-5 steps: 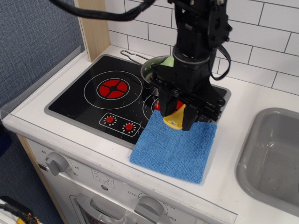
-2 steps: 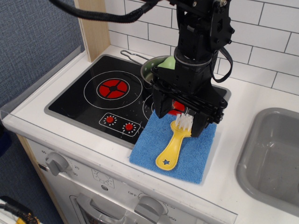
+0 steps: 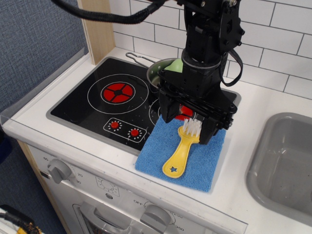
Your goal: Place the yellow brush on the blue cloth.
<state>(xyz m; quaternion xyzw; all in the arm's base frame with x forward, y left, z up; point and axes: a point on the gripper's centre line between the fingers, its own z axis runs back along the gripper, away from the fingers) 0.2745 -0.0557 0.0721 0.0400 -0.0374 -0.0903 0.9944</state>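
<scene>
- Yellow brush [image 3: 180, 154] is lying flat on the blue cloth [image 3: 207, 163], star end pointing toward the front edge of the counter and white bristles up near the gripper [image 3: 191, 126]. Looks to me like the placing part is basically done.
- It sits diagonally, roughly down the middle of the cloth, with blue showing on both sides, so it's well inside the edges and shouldn't roll off.
- Cloth itself is spread flat, its back corner overlapping the stove top [image 3: 92, 105] and the rest on the white counter [image 3: 253, 97], which gives the brush a soft landing spot.
- Fingers are spread apart, one on each side of the bristle head, not squeezing anything. Whether a pad touches the bristles is hard to call from this angle, but I'd say they're clear of it.
- Arm comes down from the top of the frame nearly vertical, wrist pointing straight down, low over the back of the cloth.
- Behind it there's a small metal pot [image 3: 158, 73] on the rear of the stove, partly hidden by the arm.
- Sink [image 3: 282, 161] is off to the right, well apart from all this.
</scene>
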